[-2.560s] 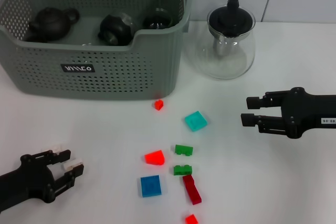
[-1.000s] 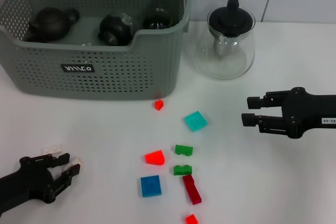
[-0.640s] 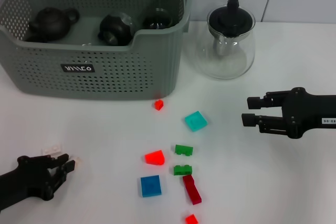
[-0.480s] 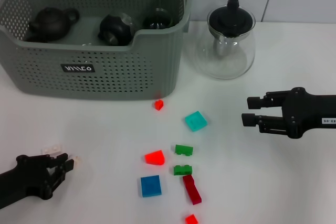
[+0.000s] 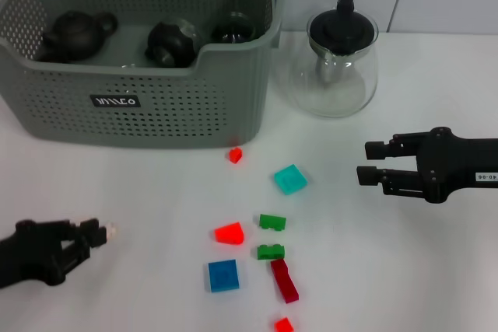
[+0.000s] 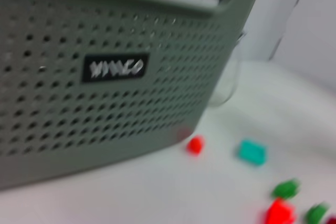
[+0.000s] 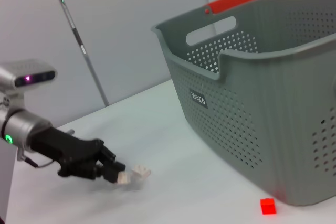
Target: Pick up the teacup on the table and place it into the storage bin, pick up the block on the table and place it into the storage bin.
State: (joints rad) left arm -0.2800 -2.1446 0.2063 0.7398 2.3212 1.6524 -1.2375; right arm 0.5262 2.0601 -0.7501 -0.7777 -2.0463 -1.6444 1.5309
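Observation:
My left gripper (image 5: 97, 232) is low at the table's front left, shut on a small white block (image 5: 110, 231) that sticks out past its fingertips. In the right wrist view the left gripper (image 7: 118, 174) and the white block (image 7: 137, 173) appear just above the tabletop. The storage bin (image 5: 156, 130) stands at the back left and holds dark teaware (image 5: 78, 33). No teacup shows on the table. My right gripper (image 5: 367, 162) hovers open at the right with nothing in it.
Several loose blocks lie mid-table: a teal one (image 5: 289, 179), a small red one (image 5: 235, 155), a red wedge (image 5: 229, 232), two green ones (image 5: 272, 222), a blue plate (image 5: 223, 275), a dark red brick (image 5: 285, 281). A glass teapot (image 5: 341, 68) stands right of the bin.
The left gripper has gone from open to shut around the white pieces on the table and risen a little. The right arm has not moved.

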